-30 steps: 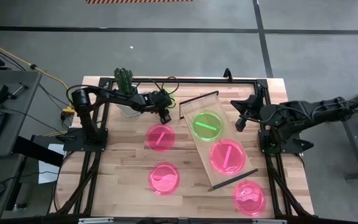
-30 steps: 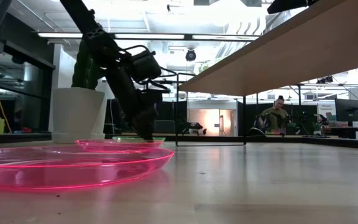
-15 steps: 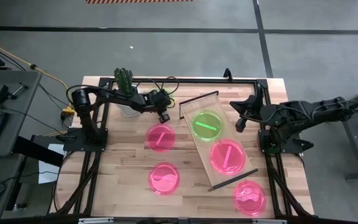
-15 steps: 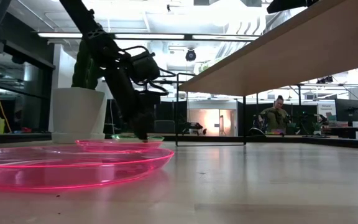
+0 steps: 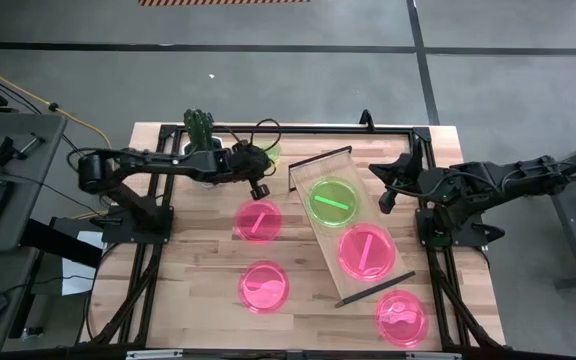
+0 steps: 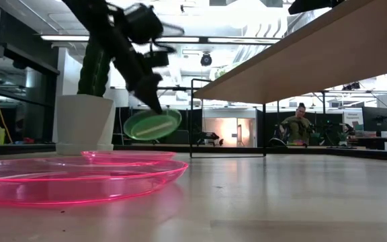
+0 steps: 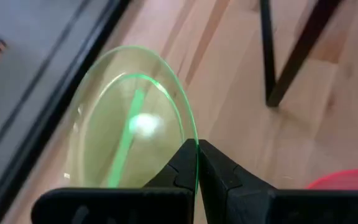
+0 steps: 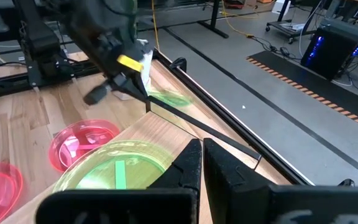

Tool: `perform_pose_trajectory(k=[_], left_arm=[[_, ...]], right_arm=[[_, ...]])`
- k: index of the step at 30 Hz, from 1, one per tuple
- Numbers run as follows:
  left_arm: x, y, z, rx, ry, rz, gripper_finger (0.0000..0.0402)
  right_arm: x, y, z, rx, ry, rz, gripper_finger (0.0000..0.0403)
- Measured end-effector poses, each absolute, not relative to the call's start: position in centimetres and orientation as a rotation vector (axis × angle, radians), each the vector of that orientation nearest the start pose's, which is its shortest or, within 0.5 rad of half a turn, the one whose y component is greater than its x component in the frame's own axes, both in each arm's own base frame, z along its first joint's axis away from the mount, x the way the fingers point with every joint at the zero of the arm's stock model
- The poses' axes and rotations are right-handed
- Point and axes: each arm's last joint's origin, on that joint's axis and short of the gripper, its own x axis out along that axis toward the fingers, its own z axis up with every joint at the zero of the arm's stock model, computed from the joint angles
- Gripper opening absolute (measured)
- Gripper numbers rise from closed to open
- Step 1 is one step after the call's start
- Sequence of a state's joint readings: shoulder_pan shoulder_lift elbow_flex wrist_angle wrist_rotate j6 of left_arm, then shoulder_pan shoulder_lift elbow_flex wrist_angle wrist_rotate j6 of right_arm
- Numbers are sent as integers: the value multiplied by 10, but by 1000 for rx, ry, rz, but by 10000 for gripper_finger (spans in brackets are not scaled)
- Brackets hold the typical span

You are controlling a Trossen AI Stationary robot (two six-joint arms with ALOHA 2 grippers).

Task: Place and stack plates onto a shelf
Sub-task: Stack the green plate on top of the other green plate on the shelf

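Note:
My left gripper (image 6: 156,107) is shut on a neon green plate (image 6: 152,125), which hangs above the table near the far edge, beside the cactus pot (image 5: 202,152). The shelf (image 5: 400,277), a light-wood plank, lies slanted at centre right. It carries a second green plate (image 5: 333,200) and a pink plate (image 5: 366,250). Three pink plates lie flat on the table (image 5: 259,220), (image 5: 264,286), (image 5: 401,316). My right gripper (image 5: 384,192) is shut on nothing and hovers by the shelf's far right side. My left gripper pinches the green plate's rim (image 7: 194,144) between its two fingers, one finger on each face. The fingers slant down from above onto the plate's upper edge. The plate hangs tilted below them, clear of the table.
The cactus in its white pot (image 6: 84,124) stands at the far left, close behind my left arm. Black frame rails (image 5: 423,230) run along the table's sides. A person (image 6: 299,125) sits far off in the room behind.
My left gripper has shut on the green plate's rim, then risen and drawn back a little toward the far left. The plate lay flat on the table behind the pink plates; it now hangs tilted, clear of the table.

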State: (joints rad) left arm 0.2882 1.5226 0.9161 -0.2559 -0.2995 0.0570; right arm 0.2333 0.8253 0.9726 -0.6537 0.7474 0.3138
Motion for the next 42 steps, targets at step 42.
perform_pose_trajectory(k=[42], left_arm=[[387,-41,260,901,545,-55,0]], right_arm=[[158,17,345,38,397,-580,0]])
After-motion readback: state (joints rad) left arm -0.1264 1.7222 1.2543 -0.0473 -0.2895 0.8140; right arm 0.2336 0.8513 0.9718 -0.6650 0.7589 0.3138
